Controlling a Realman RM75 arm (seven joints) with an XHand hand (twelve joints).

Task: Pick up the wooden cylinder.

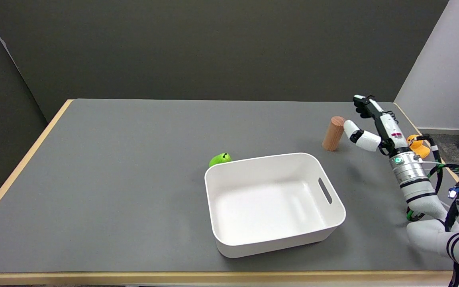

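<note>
The wooden cylinder (334, 133) stands upright on the grey table, just beyond the white bin's far right corner. My right hand (369, 123) hangs immediately to its right, low over the table, fingers spread and holding nothing. Its thumb tip lies close beside the cylinder's upper part; whether they touch I cannot tell. The other fingers point away toward the far edge.
A white bin (273, 201) with a handle slot sits near the front middle. A green toy (220, 159) lies at the bin's far left corner. An orange toy duck (417, 144) rests by the table's right edge, behind my wrist.
</note>
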